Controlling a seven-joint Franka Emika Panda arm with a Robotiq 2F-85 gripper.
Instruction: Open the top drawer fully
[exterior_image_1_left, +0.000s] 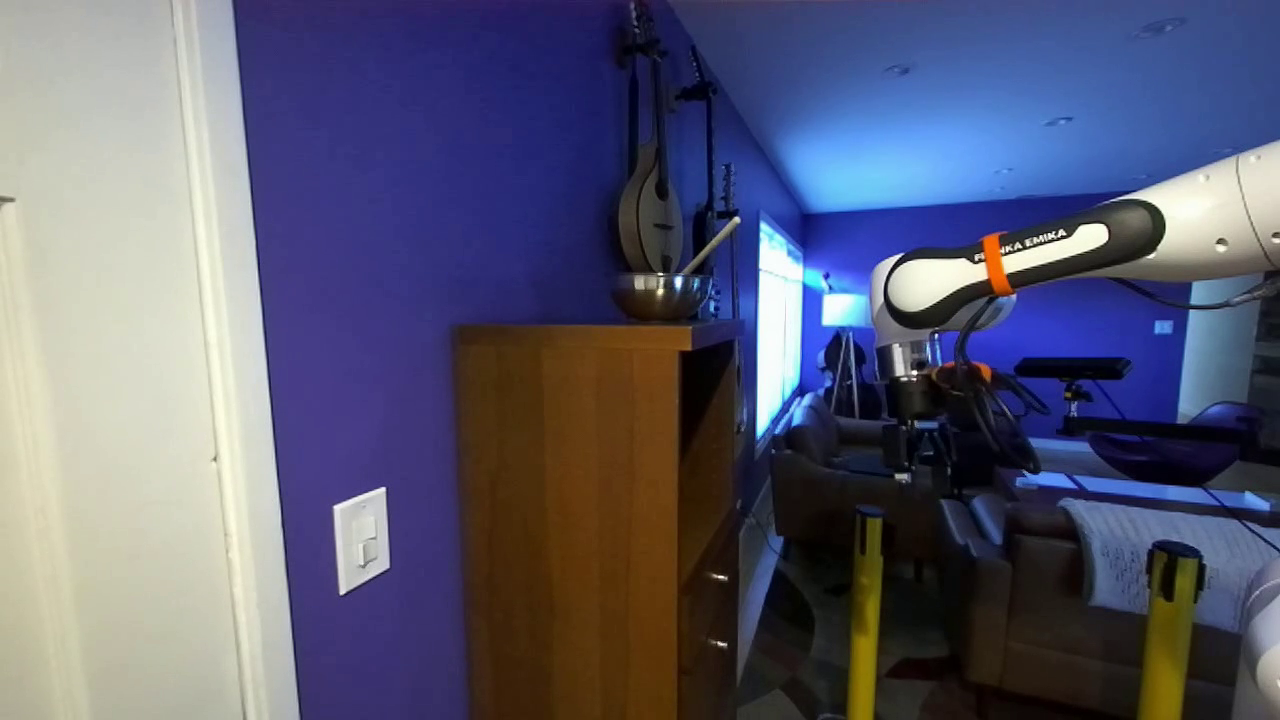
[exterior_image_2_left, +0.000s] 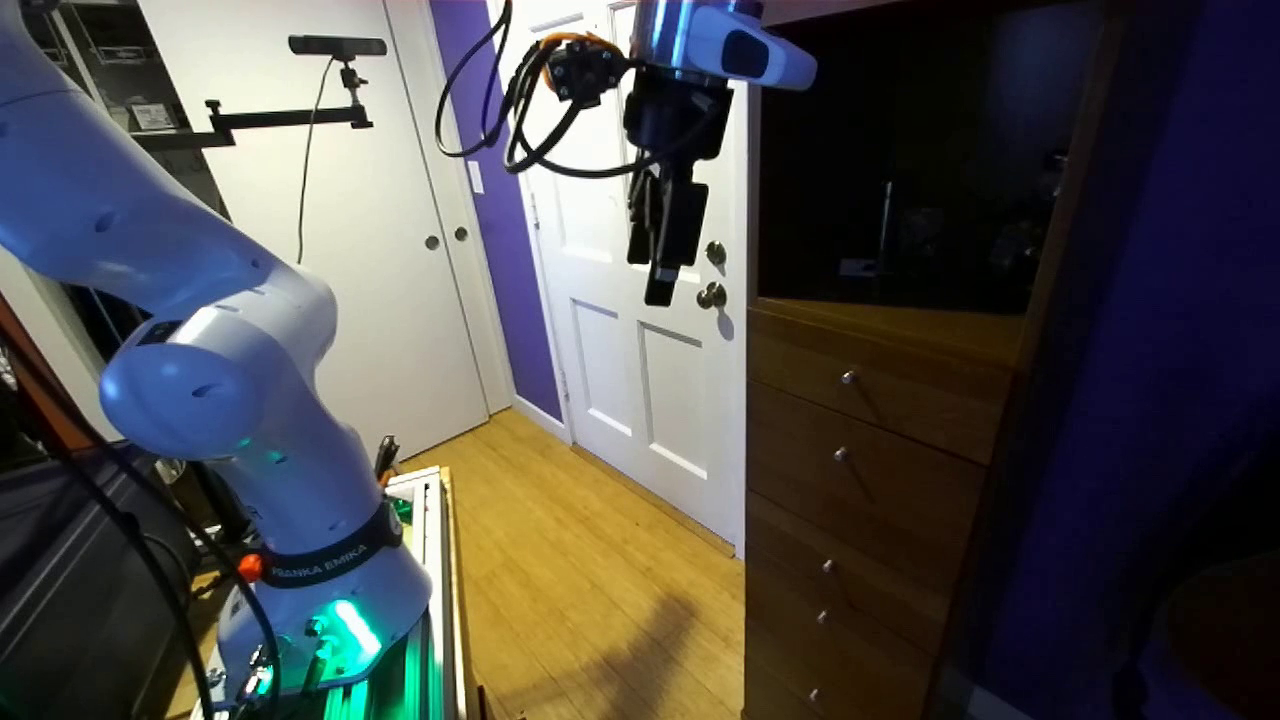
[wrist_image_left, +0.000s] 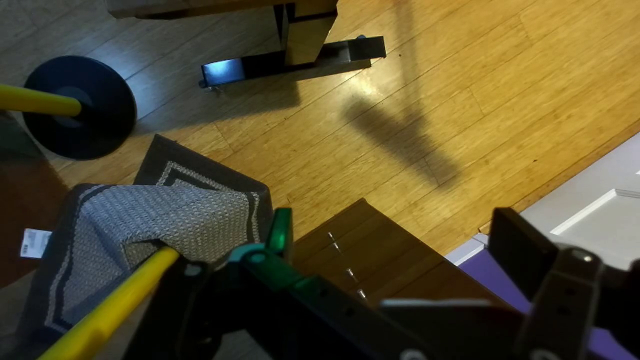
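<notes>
The tall brown wooden cabinet (exterior_image_1_left: 570, 520) has several brown-fronted drawers below an open compartment. The top drawer (exterior_image_2_left: 910, 400) sits flush in the cabinet, shut; its pale sides and interior are hidden. Its small metal knob (exterior_image_2_left: 849, 377) shows, and also in an exterior view (exterior_image_1_left: 718, 577). My gripper (exterior_image_2_left: 652, 280) hangs in the air, fingers pointing down, apart from the cabinet and its drawers. It also shows in an exterior view (exterior_image_1_left: 925, 465). In the wrist view my gripper (wrist_image_left: 394, 232) is open with nothing between its fingers; the cabinet's drawer fronts and knobs (wrist_image_left: 351, 273) lie beyond them.
A metal bowl (exterior_image_1_left: 665, 295) stands on the cabinet top. The open compartment (exterior_image_2_left: 900, 150) above the drawers is dark inside. Yellow posts (exterior_image_1_left: 866, 610) (exterior_image_1_left: 1170, 630) and a brown sofa (exterior_image_1_left: 1060, 600) stand in the room. A white door (exterior_image_2_left: 640, 380) is beside the cabinet.
</notes>
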